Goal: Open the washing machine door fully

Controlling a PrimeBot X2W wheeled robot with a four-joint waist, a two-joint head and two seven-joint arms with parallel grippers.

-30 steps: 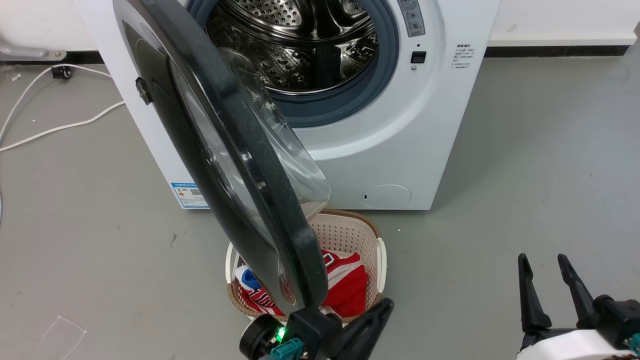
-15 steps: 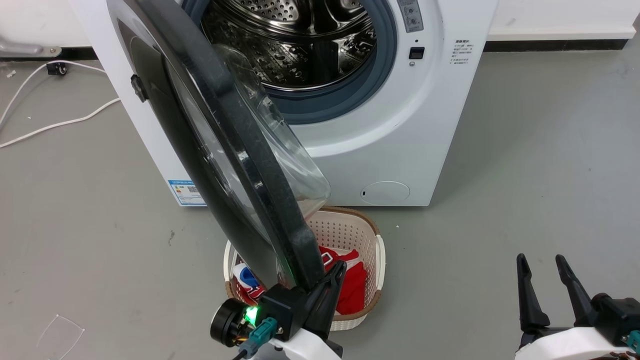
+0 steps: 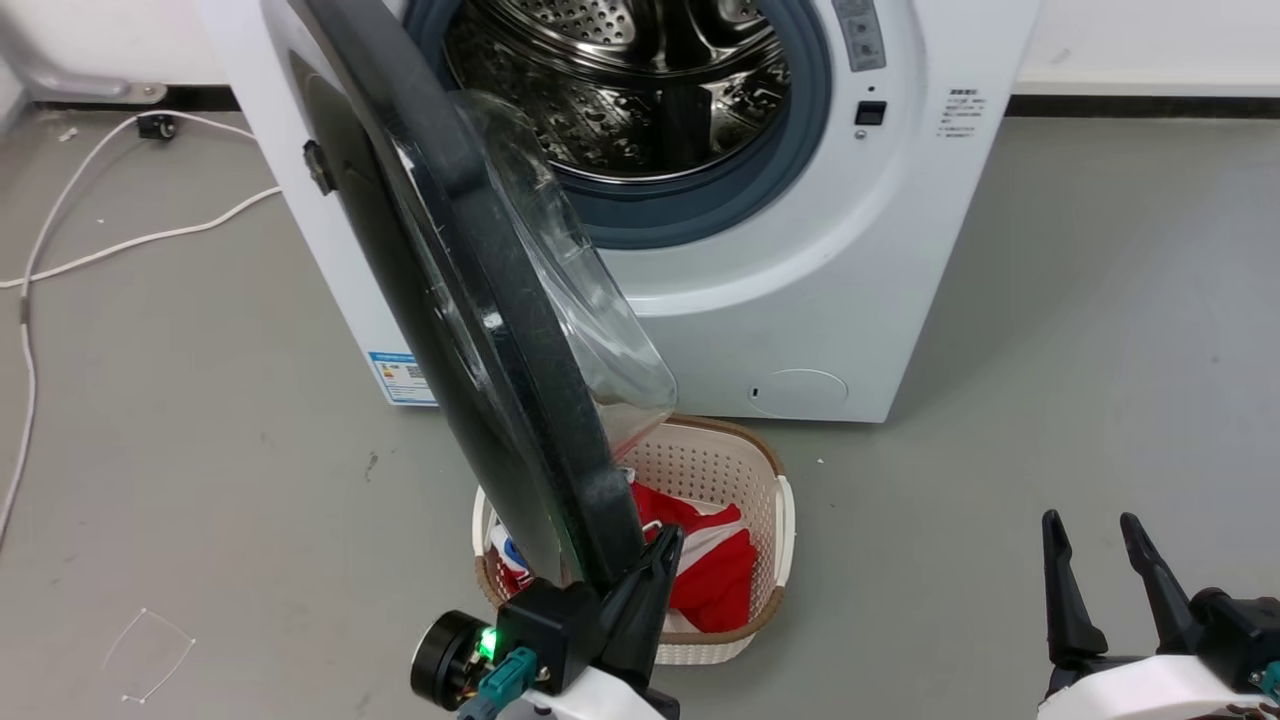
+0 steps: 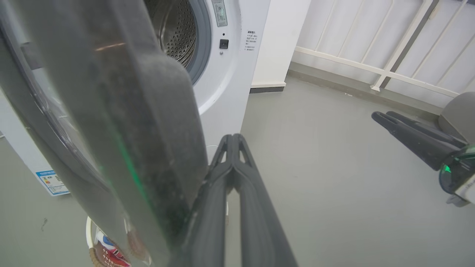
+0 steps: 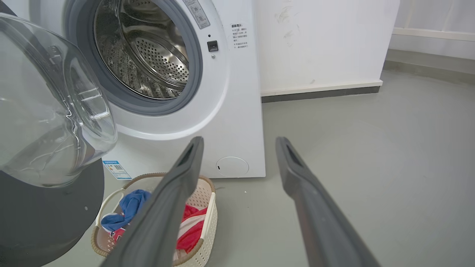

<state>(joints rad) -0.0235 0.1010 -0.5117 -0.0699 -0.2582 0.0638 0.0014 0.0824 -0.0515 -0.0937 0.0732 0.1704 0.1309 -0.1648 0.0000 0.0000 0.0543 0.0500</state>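
Just left of the left gripper's tips in the head view, the washing machine door stands swung out from the machine. The lowest edge of its black rim lies against the side of the fingers and seems to touch them. The two fingers are pressed together with nothing between them. Beyond the tips and slightly right sits a white laundry basket holding a red garment. Further on is the washing machine, its steel drum exposed. The right gripper hovers well apart to the right over the grey floor, fingers spread and empty.

From the left wrist, the left gripper's fingers meet at their tips. The door's dark rim rises hard against their left side, and the machine's white front stands ahead of the tips. Far to the right, the right gripper is seen side-on.

From the right wrist, the right gripper's fingers stand wide apart, holding nothing. Beyond the gap between them is the machine's round cap. Left of the fingers, the door's clear glass bowl bulges this way. The basket lies partly behind the left finger, with a blue garment inside.
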